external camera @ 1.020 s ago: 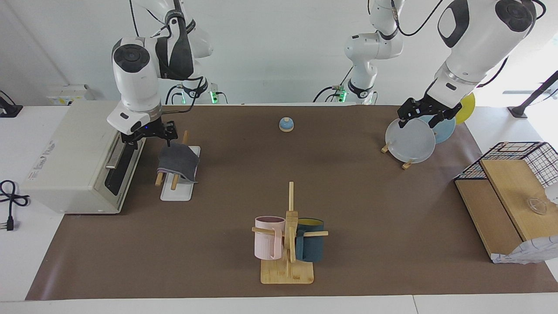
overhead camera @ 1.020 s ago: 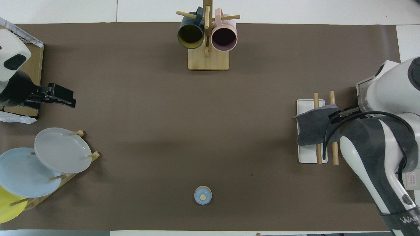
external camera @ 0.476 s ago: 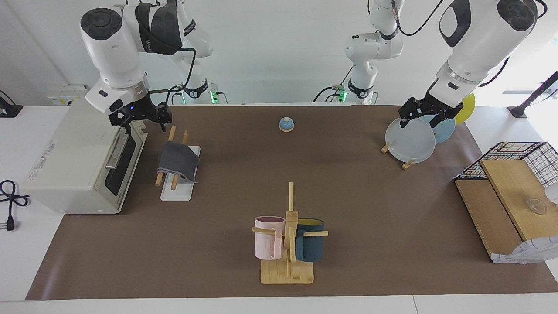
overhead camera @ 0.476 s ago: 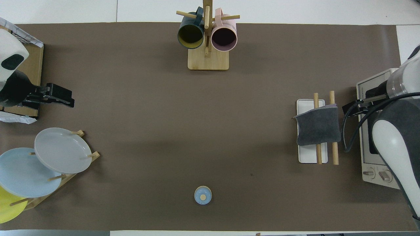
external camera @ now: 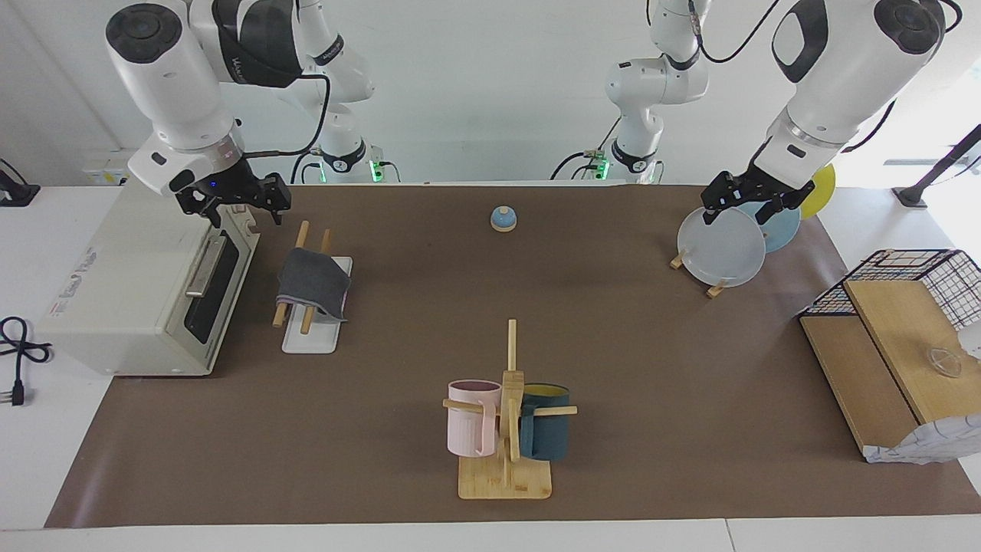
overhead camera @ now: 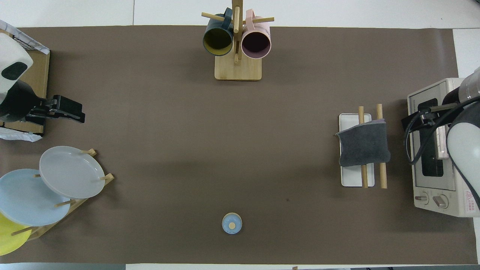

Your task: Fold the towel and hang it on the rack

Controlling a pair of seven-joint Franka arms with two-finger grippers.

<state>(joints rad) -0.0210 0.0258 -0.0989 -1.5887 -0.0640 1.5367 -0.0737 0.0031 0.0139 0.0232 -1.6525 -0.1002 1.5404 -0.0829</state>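
The towel hangs folded over the two wooden rods of the rack, dark grey face out, toward the right arm's end of the table. It also shows in the overhead view, draped across both rods above the rack's white base. My right gripper is open and empty, raised over the oven's edge beside the rack, clear of the towel. My left gripper is open and empty, and waits above the plate stand.
A white toaster oven stands next to the rack. A mug tree with a pink and a blue cup stands farthest from the robots. A plate stand with plates, a blue bell and a wire basket with boards are also here.
My right gripper has risen from the towel's edge on the rack and drawn back over the oven. The towel stays draped on the rods. The left arm has not moved.
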